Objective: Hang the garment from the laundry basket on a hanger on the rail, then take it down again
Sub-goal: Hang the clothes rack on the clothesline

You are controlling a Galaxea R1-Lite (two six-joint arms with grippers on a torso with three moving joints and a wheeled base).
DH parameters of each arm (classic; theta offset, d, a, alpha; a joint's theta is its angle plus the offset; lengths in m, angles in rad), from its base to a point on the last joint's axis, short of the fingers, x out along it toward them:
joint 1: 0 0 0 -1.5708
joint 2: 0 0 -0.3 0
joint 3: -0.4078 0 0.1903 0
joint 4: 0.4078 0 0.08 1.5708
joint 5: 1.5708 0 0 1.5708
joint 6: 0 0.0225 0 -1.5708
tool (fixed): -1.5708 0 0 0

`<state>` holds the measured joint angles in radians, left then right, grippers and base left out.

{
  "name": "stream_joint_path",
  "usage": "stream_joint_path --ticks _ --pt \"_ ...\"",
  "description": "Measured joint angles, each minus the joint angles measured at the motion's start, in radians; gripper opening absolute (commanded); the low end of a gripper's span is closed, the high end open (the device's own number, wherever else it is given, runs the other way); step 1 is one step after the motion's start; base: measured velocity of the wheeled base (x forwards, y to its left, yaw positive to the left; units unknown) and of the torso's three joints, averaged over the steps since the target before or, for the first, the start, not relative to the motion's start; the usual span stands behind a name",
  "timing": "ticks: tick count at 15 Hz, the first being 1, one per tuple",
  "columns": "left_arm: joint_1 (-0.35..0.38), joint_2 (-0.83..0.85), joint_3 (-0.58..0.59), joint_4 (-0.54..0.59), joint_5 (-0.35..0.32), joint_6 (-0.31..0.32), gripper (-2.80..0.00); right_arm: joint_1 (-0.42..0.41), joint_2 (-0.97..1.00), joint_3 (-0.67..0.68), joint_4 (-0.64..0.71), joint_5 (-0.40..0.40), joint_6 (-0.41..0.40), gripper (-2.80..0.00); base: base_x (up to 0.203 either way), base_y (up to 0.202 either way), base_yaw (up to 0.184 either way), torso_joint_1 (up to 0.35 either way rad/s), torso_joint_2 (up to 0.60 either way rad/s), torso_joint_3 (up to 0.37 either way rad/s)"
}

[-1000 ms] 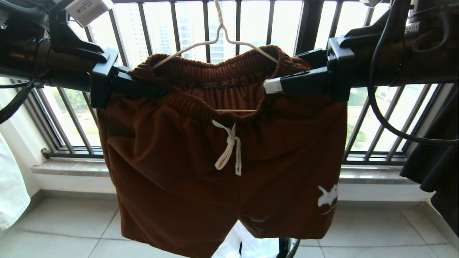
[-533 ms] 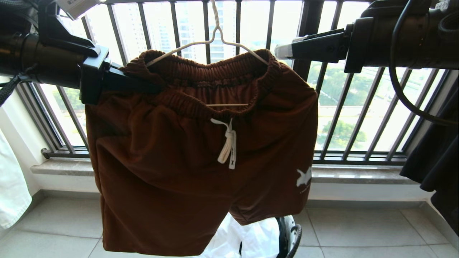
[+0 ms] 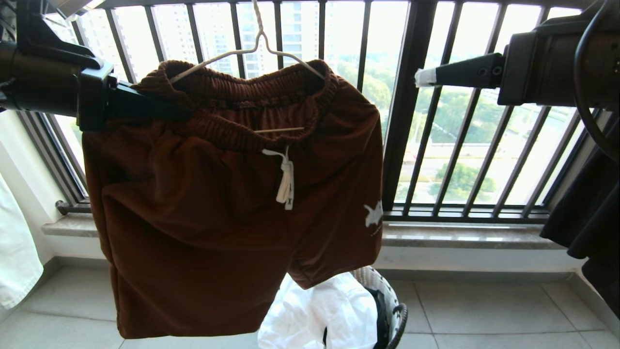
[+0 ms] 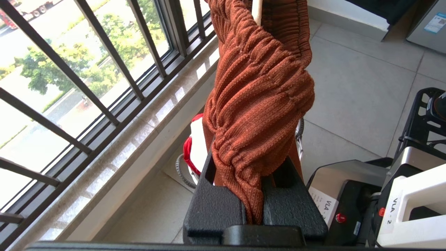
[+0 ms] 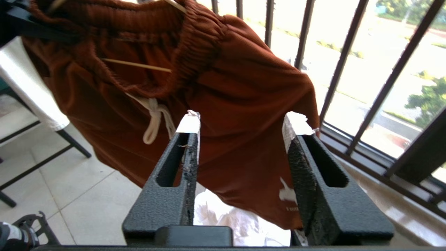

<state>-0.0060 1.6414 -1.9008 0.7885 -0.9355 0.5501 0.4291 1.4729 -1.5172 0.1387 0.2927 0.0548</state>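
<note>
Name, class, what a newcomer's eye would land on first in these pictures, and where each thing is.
First come the rust-brown shorts draped on a cream hanger, filling the middle. The left gripper pinches their waistband at the left, while the right gripper hangs open and apart at the right.

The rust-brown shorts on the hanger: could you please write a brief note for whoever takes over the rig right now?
Left tool: shut on the gathered waistband of the rust-brown shorts.
Right tool: open, empty, off to the shorts' right, clear of the cloth.
Shorts: draped on the thin cream-white wire hanger, in front of the black balustrade; the hook's top is out of view.
Small round laundry basket: on the floor below, holding white cloth.
Done: shorts on hanger.
Left: take them down.
</note>
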Motion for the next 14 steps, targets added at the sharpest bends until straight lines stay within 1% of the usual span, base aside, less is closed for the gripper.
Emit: stream_joint_path --ticks 3,5,6,7,9,10,12,14 --pt "0.038 -0.045 0.073 -0.002 -0.003 -0.011 -2.80 0.000 -0.056 0.122 0.016 -0.131 0.052 -2.80 0.000 0.000 0.000 0.000 0.00 0.000" --pt "0.060 -0.089 0.143 -0.003 -0.009 -0.012 -2.80 0.000 -0.106 0.222 0.017 -0.201 0.090 -2.80 0.000 0.000 0.000 0.000 0.00 0.000" --pt "0.070 -0.113 0.177 -0.004 -0.021 -0.012 -2.80 0.000 -0.132 0.268 0.020 -0.224 0.102 -2.80 0.000 0.000 0.000 0.000 0.00 0.000" --pt "0.080 -0.139 0.214 -0.004 -0.054 -0.010 -2.80 0.000 -0.159 0.316 0.019 -0.236 0.109 -2.80 0.000 0.000 0.000 0.000 0.00 0.000" --pt "0.098 -0.189 0.277 -0.004 -0.157 -0.006 -2.80 0.000 -0.214 0.413 0.019 -0.243 0.119 -2.80 0.000 0.000 0.000 0.000 0.00 0.000" --pt "0.103 -0.212 0.302 -0.005 -0.189 -0.005 -2.80 0.000 -0.244 0.451 0.017 -0.244 0.122 -2.80 0.000 0.000 0.000 0.000 0.00 0.000" --pt "0.106 -0.251 0.343 -0.004 -0.212 -0.005 -2.80 -0.002 -0.297 0.500 0.016 -0.245 0.123 -2.80 0.000 0.000 0.000 0.000 0.00 0.000" --pt "0.107 -0.281 0.377 0.003 -0.215 -0.009 -2.80 -0.002 -0.340 0.536 0.017 -0.245 0.123 -2.80 0.000 0.000 0.000 0.000 0.00 0.000"
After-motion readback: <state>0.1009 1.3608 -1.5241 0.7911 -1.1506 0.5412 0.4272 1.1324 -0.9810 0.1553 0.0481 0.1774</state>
